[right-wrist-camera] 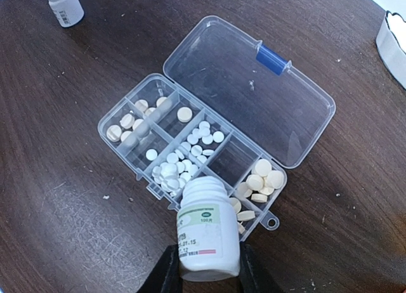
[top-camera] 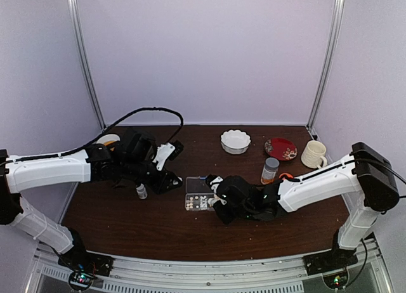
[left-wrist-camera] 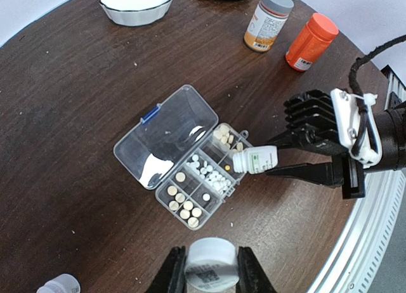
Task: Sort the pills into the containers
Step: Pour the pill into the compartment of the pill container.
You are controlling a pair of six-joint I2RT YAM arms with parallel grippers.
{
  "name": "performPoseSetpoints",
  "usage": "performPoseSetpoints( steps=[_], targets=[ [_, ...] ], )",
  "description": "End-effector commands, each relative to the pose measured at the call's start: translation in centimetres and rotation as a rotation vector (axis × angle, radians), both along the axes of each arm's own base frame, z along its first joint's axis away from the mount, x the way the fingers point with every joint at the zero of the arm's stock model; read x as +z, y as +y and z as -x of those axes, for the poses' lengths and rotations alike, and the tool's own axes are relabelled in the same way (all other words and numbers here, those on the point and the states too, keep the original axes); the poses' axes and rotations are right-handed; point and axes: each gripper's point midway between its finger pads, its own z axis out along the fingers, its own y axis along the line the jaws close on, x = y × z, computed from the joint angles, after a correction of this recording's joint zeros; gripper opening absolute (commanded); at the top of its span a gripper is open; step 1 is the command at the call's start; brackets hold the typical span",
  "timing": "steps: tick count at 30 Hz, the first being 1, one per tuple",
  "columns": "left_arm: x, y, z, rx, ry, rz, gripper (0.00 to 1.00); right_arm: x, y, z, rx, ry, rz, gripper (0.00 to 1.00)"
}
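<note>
The clear organizer box (right-wrist-camera: 254, 96) lies open at the table's middle (top-camera: 198, 195), lid flat behind it (left-wrist-camera: 162, 131). Whitish pills (right-wrist-camera: 171, 169) fill several compartments (left-wrist-camera: 212, 172); larger pale tablets sit at both ends. My right gripper (right-wrist-camera: 203, 267) is shut on a small white bottle (right-wrist-camera: 206, 236), uncapped and tipped with its mouth over the box's near edge (left-wrist-camera: 257, 160). My left gripper (left-wrist-camera: 211, 274) is shut on a white round cap (left-wrist-camera: 212, 261) with a printed code, held above the table just left of the box (top-camera: 168, 179).
A second small white bottle (top-camera: 141, 191) stands by the left gripper (right-wrist-camera: 63, 4). An orange bottle (left-wrist-camera: 311, 41), a grey-capped bottle (left-wrist-camera: 268, 20), a white bowl (top-camera: 235, 141), a red plate (top-camera: 280, 148) and a mug (top-camera: 313, 154) stand behind.
</note>
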Motion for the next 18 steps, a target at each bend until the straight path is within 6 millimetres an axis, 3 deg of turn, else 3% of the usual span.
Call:
performPoseSetpoints(
  steps=[1,18],
  targets=[
    [1.39,-0.47,-0.57,-0.005,-0.023,0.023,0.0,0.71,0.19,-0.27,-0.016,-0.014,0.013,0.0],
    [1.24,-0.67,-0.49,-0.011,-0.013,0.022,0.0,1.31,0.3,0.06,-0.01,-0.012,0.01,0.0]
  ],
)
